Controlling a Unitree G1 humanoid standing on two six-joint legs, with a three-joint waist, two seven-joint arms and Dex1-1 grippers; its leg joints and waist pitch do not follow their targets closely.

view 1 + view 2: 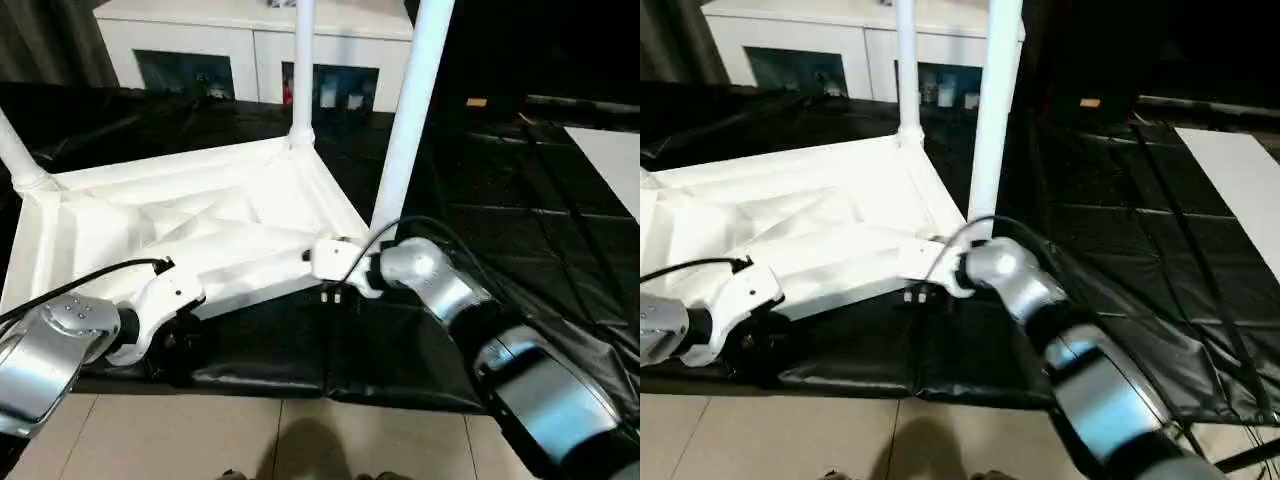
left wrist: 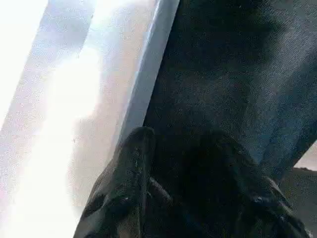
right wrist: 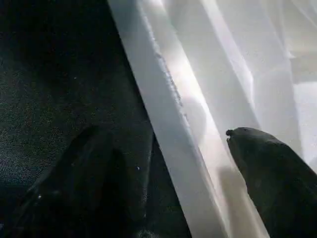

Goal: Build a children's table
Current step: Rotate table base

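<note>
Fingers (image 3: 270,168) of the right gripper (image 3: 163,163) are spread wide, one on each side of the table's (image 1: 200,215) near rim, not pinching it as far as I can see: one black finger sits over the white ribbed inside, the other over the black cover (image 1: 500,220) just outside the edge. In the head view that gripper (image 1: 335,262) is at centre frame, right at the near right corner of the upside-down top, at the foot of the leg (image 1: 408,110) that rises out of the top edge of the frame. Left gripper (image 2: 173,163) is partly open, its fingers rising beside the same white rim where it meets the cover; can't tell whether they actually clamp anything. From the head it shows at lower left (image 1: 165,330), tucked against the near edge of the top with a black cable looping over the wrist. Table itself lies flat, underside up, across the left and middle of the frame on the black-covered bench, X ribs showing. A second leg (image 1: 303,65) stands in the far corner at top centre, and a third (image 1: 20,155) pokes up at the left edge. Behind, along the top, a white cabinet (image 1: 250,40) with glass doors. Pale floor tiles (image 1: 300,440) run along the bottom.
</note>
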